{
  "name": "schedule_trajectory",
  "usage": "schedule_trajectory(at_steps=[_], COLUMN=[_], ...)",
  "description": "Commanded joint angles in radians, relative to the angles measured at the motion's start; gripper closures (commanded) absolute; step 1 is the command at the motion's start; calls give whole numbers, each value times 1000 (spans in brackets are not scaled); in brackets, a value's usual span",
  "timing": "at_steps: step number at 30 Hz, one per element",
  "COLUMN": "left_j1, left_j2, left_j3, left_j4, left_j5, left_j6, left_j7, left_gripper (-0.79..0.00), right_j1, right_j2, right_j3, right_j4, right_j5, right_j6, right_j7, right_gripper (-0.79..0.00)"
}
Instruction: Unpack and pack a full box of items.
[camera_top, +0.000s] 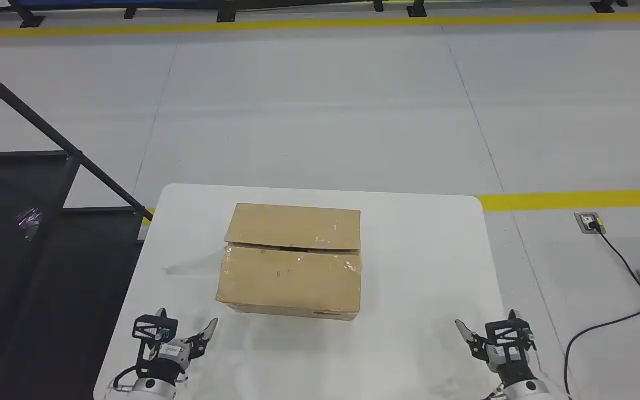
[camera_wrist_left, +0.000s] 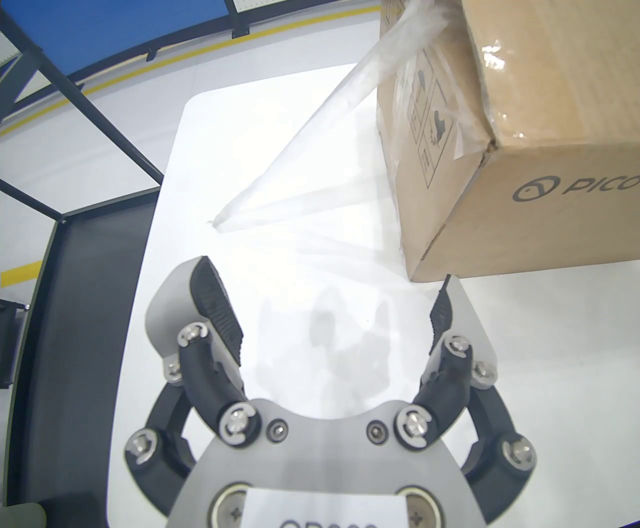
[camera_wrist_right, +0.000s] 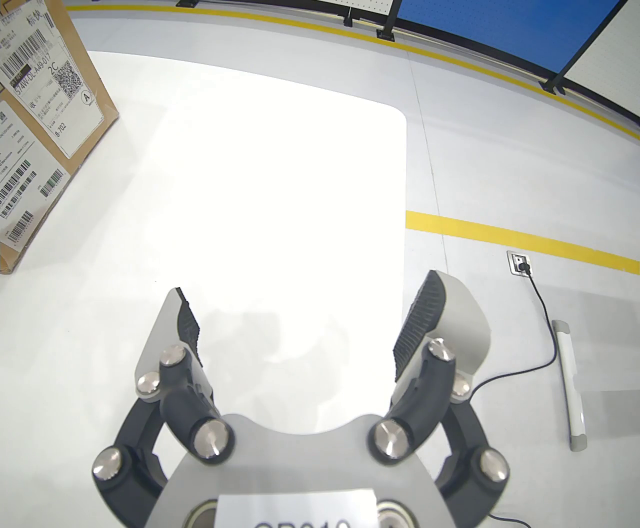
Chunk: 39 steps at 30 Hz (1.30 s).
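Top view: you've got 1 brown cardboard box (camera_top: 290, 262), flaps closed, mid white bench (camera_top: 430, 290). Left hand (camera_top: 178, 335) & right hand (camera_top: 492, 338) sit at the near edge, both spread, well apart from it.

Left wrist: ribbed black pads (camera_wrist_left: 215, 300) wide apart, box corner near. 1 clear film strip (camera_wrist_left: 320, 150) trails from the box to the bench.

Right wrist: hand spread over the glossy bench, box w/ paper labels (camera_wrist_right: 50, 85) off to one side.

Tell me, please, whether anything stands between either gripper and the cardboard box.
Nothing solid does. Bare table lies between the open right gripper and the cardboard box. Ahead of the open left gripper, a loose clear plastic strip slants from the box's side down to the table.
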<state>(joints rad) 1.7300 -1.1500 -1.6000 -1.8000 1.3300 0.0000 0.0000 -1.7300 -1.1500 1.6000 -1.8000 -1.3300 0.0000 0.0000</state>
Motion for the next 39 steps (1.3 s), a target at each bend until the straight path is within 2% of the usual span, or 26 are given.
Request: schedule_trajectory(at_steps=[1,7,10,14,18,20,31,34,39], left_j1=[-2,-13,-12,8,33,33,33,22,-31], left_j2=[-1,-1,-2,-1,2,2,2,1,1], left_j3=[-1,-58,-102,-158,-217,-217,-217,-209,-218], left_j4=[-1,6,4,-15,-16,-16,-16,-24,-20], left_j5=[-9,-137,-173,-235,-270,-270,-270,-301,-397], left_j6=[-2,-85,-61,-94,-163,-163,-163,-184,-246], left_j7=[2,38,65,91,103,103,103,97,77], left_gripper=[-785,-785,-785,-785,-785,-785,-785,-785,-785], right_j1=[1,22,47,92,134,151,151,167,271], right_j2=[0,-1,-4,-6,-12,-17,-17,-18,-20], right_j3=[-3,-52,-76,-109,-146,-181,-185,-197,-222], right_j4=[-3,-75,-122,-178,-226,-247,-250,-228,-149], right_j5=[-1,-5,25,65,105,118,128,246,498], right_j6=[-6,-106,-131,-189,-181,-160,-171,-282,-442], right_j7=[-1,29,60,109,142,163,159,149,208], right_gripper=[-785,-785,-785,-785,-785,-785,-785,-785,-785])
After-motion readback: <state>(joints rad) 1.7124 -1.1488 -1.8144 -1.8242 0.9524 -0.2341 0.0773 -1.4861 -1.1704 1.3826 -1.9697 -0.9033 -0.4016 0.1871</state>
